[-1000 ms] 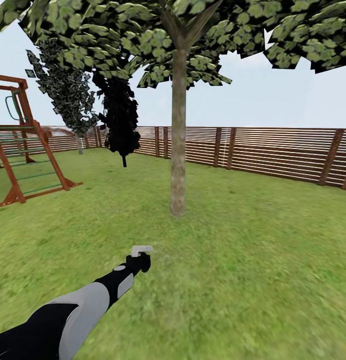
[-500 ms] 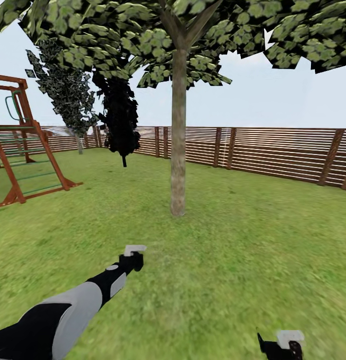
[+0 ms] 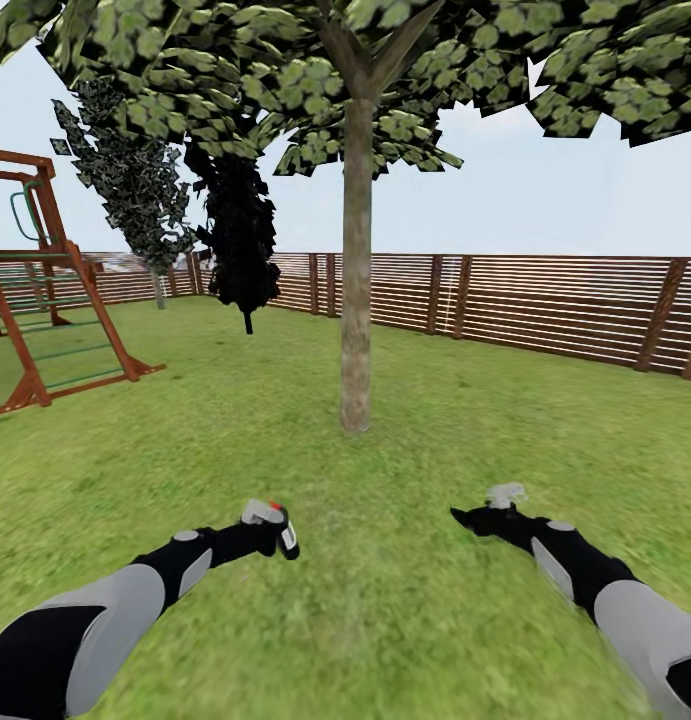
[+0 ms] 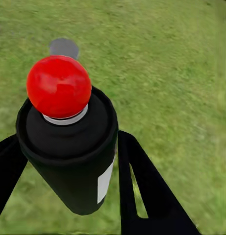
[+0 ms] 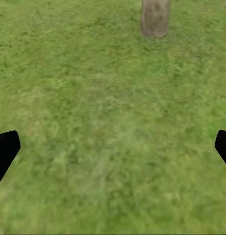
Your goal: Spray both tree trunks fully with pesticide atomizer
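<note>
Since a moment ago: my right pincer (image 3: 475, 519) risen into sight, fingers wide apart; left pincer (image 3: 275, 530) swung inward, clamped on the pesticide atomizer (image 4: 68, 142), red-capped; tree trunk (image 3: 356, 270) stands ahead on lawn; best aim nozzle squarely, sweep trunk's full height.

black atomizer (image 4: 68, 161) with red cap, mottled grey-brown trunk (image 3: 356, 270), green lawn (image 3: 405, 600)

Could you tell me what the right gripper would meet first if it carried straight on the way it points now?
Probably the grass: the open right gripper looks down at the lawn, with the tree trunk farther on. Depth is unclear, so a flatter line could reach the trunk's base.
</note>
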Controlling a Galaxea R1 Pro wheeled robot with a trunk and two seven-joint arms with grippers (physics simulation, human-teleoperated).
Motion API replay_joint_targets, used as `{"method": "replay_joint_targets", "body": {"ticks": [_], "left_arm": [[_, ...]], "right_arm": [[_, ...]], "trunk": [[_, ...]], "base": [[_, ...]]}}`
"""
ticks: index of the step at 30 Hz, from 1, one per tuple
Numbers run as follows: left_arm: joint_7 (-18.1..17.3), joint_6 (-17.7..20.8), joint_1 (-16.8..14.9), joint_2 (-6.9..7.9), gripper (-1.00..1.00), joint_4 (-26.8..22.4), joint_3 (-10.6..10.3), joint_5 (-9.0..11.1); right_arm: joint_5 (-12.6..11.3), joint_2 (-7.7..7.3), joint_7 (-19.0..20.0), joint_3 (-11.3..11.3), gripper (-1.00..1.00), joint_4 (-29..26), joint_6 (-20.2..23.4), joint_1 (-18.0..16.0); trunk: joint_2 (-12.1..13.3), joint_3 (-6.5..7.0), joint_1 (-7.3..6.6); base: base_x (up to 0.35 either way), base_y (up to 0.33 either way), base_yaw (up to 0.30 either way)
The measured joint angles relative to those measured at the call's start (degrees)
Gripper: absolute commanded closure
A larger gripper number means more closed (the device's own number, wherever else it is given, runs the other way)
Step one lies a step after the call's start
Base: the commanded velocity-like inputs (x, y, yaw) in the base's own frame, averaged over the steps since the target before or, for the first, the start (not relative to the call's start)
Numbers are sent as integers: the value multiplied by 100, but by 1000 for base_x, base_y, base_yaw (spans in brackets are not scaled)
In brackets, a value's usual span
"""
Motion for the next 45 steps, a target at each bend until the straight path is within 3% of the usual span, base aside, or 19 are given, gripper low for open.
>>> {"method": "replay_joint_targets", "body": {"ticks": [2, 5, 8, 10, 12, 15, 18, 21, 22, 26, 28, 29, 30, 32, 45], "left_arm": [[-461, 2, -2, -3, 100, 3, 8, -218], [-741, 1, -1, -50, 100, 10, 14, -365], [-831, -7, 23, -327, 100, 9, 9, -637], [-844, -6, 38, -460, 100, 8, 17, -742], [-881, -11, 45, -610, 100, 8, 21, -796], [-1052, -7, 47, -692, 100, 3, 20, -812], [-1100, -6, 48, -736, 100, 1, 20, -815], [-1113, -6, 48, -832, 100, -1, 22, -815], [-1114, -6, 48, -854, 100, -1, 21, -816], [-1112, -6, 48, -949, 100, -2, 21, -816], [-1109, -5, 48, -966, 100, -2, 16, -816], [-1113, -3, 48, -969, 100, -1, 14, -816], [-1110, -2, 48, -971, 100, -1, 13, -816], [-1109, 3, 48, -1008, 100, -2, 15, -816], [-1108, 5, 48, -1042, 100, -2, 20, -816]], "right_arm": [[-5, 6, 562, 7, -100, -10, 226, -271], [-13, 36, 1331, 10, -100, -155, 700, -574], [-27, 212, 1903, 10, -100, -612, 1143, -717], [-27, 398, 2069, 12, -100, -780, 1411, -740], [-30, 702, 2298, 13, -100, -871, 1561, -751], [-21, 1032, 2453, 12, -100, -924, 1606, -755], [-13, 1207, 2487, 24, -100, -947, 1615, -756], [-8, 1268, 2495, 45, -100, -948, 1617, -755], [-8, 1276, 2495, 51, 100, -948, 1617, -756], [-7, 1302, 2497, 68, 100, -940, 1619, -749], [-7, 1395, 2498, 117, 100, -924, 1625, -748], [-7, 1445, 2498, 371, 100, -906, 1628, -747], [-15, 1476, 2490, 864, 100, -890, 1627, -746], [-38, 1513, 2476, 1305, 100, -872, 1632, -733], [-25, 1549, 2450, 1391, 100, -699, 1623, -728]], "trunk": [[0, 0, 0], [0, 0, 0], [0, 0, 0], [0, -1, 0], [0, -1, 0], [0, -1, 0], [0, -1, 0], [0, -1, 0], [0, -1, 0], [0, -1, 0], [0, -1, 0], [1, -1, 0], [1, -1, 0], [0, -1, 0], [0, -1, 0]], "base": [[0, 0, 0], [0, 0, 0], [0, 0, 0], [0, 0, 0], [0, 0, 0], [0, 0, 0], [0, 0, 0], [0, 0, 0], [0, 0, 0], [0, 0, 0], [0, 0, 0], [0, 0, 0], [0, 0, 0], [0, 0, 0], [0, 0, 0]]}}
